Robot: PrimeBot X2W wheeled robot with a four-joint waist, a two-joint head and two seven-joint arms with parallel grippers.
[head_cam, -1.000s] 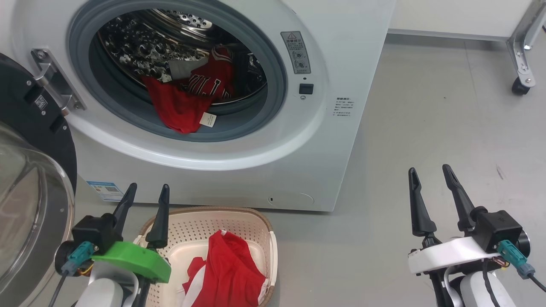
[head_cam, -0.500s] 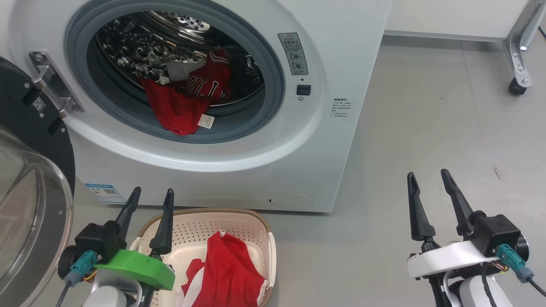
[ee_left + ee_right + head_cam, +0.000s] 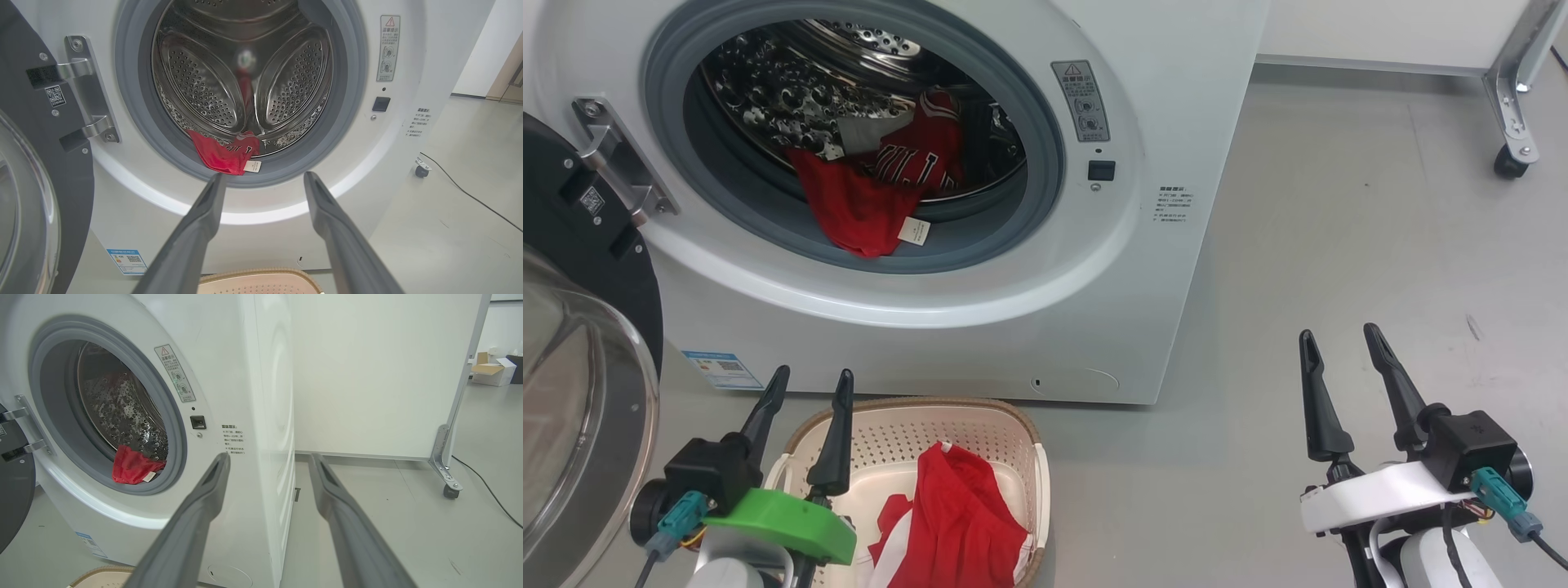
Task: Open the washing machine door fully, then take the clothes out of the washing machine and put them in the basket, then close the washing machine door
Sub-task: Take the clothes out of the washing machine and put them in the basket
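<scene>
The white washing machine [image 3: 1160, 106] stands ahead with its black-rimmed door [image 3: 580, 343] swung wide to the left, glass bowl bulging outward. Red clothes [image 3: 874, 192] with a white tag hang over the grey drum mouth; the same clothes [image 3: 226, 153] [image 3: 132, 467] show in both wrist views. A second red garment [image 3: 960, 523] lies in the cream basket [image 3: 964, 416] on the floor below the machine. My left gripper [image 3: 807, 380] is open over the basket's left edge, holding nothing. Out to the right, over bare floor, my right gripper [image 3: 1339, 336] is open and empty.
Grey floor stretches right of the machine. A white panel on a metal caster frame [image 3: 1515, 122] stands at the back right; a black cable [image 3: 486, 490] trails near it. The door hinge [image 3: 617, 159] juts out on the machine's left.
The whole head view has slid slightly left and up, so the camera moved. Both grippers stay open at about the same places. The clothes have not moved.
</scene>
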